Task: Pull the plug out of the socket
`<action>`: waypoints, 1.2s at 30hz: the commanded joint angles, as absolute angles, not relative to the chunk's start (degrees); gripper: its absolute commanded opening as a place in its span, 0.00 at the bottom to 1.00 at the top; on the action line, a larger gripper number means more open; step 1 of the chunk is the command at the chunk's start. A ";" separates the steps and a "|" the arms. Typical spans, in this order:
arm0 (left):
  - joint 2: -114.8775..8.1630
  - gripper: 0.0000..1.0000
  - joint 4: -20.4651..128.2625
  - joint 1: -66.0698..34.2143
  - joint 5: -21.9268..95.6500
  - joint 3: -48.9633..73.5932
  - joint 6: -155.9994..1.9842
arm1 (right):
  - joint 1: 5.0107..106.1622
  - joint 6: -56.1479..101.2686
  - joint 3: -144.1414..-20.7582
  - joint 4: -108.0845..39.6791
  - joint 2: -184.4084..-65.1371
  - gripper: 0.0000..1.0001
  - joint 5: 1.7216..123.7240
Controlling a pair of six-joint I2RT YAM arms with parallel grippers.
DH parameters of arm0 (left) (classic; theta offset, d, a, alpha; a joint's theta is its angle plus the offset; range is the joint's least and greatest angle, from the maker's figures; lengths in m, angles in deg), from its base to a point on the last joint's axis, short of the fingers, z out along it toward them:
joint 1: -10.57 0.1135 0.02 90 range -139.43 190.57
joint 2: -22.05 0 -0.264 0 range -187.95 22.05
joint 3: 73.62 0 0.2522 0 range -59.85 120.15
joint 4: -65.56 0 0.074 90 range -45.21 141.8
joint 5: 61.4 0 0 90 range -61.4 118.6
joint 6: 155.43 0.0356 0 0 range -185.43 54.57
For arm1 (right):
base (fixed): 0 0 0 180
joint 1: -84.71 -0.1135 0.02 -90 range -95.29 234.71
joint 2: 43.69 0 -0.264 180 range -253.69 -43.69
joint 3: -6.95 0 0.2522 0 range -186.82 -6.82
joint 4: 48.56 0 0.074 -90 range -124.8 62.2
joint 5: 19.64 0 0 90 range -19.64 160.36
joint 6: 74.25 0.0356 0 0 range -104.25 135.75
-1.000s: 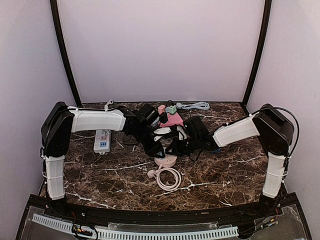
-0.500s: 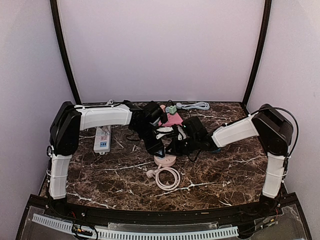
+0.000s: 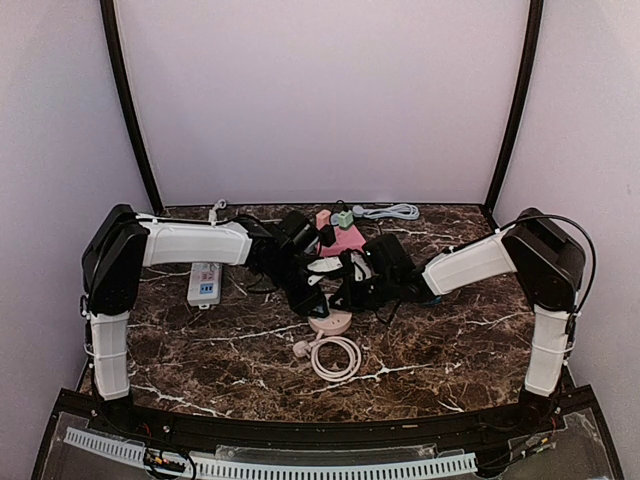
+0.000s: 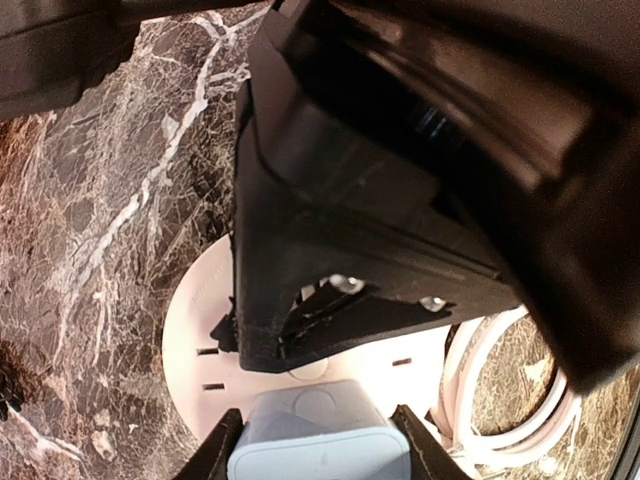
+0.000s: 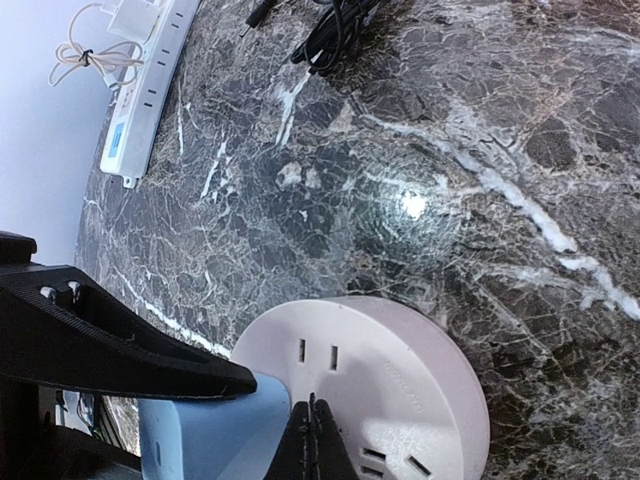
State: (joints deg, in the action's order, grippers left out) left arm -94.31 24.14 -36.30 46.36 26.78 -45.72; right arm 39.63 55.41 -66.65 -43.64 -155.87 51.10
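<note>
Left wrist view: your left end effector [image 4: 320,455] grips the pale-blue boxy plug [image 4: 315,425]; right wrist view: right end effector [image 5: 312,435] clenched, touching the round white socket [image 5: 395,365].

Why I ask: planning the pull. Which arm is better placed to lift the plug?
Left: the left hand clasps the blue plug; the right hand is shut, tips on the socket.
</note>
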 commanded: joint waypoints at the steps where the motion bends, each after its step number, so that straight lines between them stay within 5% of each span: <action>1: -86.41 0.18 31.15 -36.95 49.56 26.66 -49.34 | 39.08 53.95 -61.87 -22.73 -163.01 0.00 58.22; 10: -90.29 0.19 20.41 -35.23 54.91 35.22 -47.39 | 38.98 53.04 -62.35 -21.61 -163.13 0.00 59.45; 22: -89.63 0.17 25.65 -40.23 40.97 32.05 -47.02 | 38.96 52.68 -62.75 -21.85 -163.67 0.00 58.81; 36: -88.76 0.19 19.20 -35.81 44.68 35.60 -50.14 | 39.05 52.55 -62.35 -22.25 -159.64 0.00 58.70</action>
